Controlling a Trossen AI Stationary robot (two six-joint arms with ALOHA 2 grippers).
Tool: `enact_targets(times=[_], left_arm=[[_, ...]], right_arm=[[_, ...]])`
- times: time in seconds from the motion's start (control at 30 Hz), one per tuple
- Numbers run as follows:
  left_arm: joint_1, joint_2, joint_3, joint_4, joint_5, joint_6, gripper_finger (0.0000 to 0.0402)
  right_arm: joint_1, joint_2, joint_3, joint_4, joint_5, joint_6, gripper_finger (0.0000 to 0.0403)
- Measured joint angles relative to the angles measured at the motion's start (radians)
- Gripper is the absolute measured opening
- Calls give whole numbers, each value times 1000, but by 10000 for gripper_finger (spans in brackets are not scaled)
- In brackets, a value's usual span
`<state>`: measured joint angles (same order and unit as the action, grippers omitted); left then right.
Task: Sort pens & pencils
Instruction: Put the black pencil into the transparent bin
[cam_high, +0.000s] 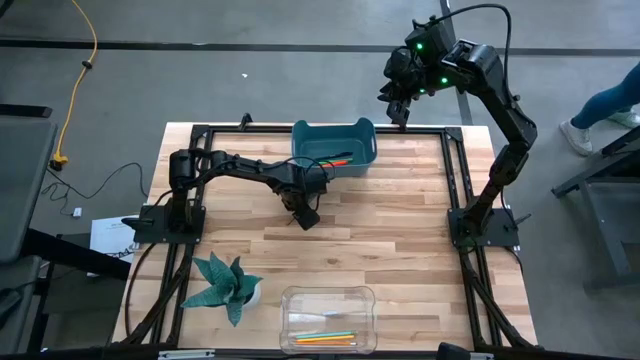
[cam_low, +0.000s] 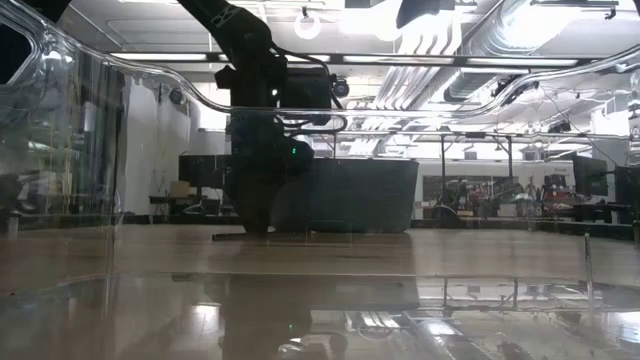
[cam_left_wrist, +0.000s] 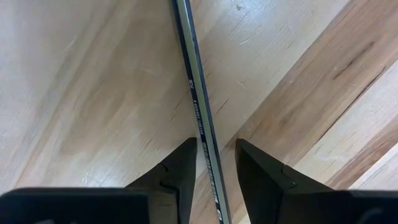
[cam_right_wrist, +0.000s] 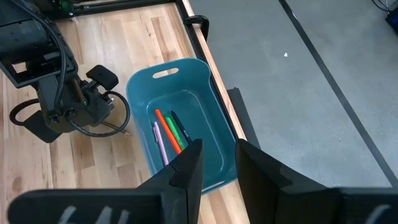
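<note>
Hovering low over the wooden table (cam_high: 400, 220), the left gripper (cam_left_wrist: 215, 171) has its fingers parted around a dark pencil (cam_left_wrist: 196, 93) lying flat, not clamped. We see the right gripper (cam_right_wrist: 217, 163) raised above the teal bin (cam_right_wrist: 146, 93), fingers apart, empty. Pens (cam_right_wrist: 169, 130) lie inside that bin; more pencils (cam_high: 325, 337) sit in the clear tray (cam_high: 290, 300).
</note>
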<state>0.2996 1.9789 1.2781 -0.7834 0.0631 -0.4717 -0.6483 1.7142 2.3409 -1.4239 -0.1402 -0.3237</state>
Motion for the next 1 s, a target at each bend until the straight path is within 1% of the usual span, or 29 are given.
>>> enact_targets(times=[0.23,0.37,0.47,0.63,0.8,1.0], left_arm=[[0,1,3,-5,-4,5,97],[1,6,38,-51,-39,39,72],[2,5,72,-45,-60,71,51],[1,5,83,-43,-45,84,32],[1,5,83,-59,-41,86,36],[-5,3,83,-46,-3,86,64]], right_arm=[[0,0,0,0,0,0,85],[0,0,0,0,0,0,85],[0,0,0,0,0,0,85],[0,0,0,0,-6,0,85],[0,0,0,0,-30,0,85],[0,0,0,0,-34,0,85]])
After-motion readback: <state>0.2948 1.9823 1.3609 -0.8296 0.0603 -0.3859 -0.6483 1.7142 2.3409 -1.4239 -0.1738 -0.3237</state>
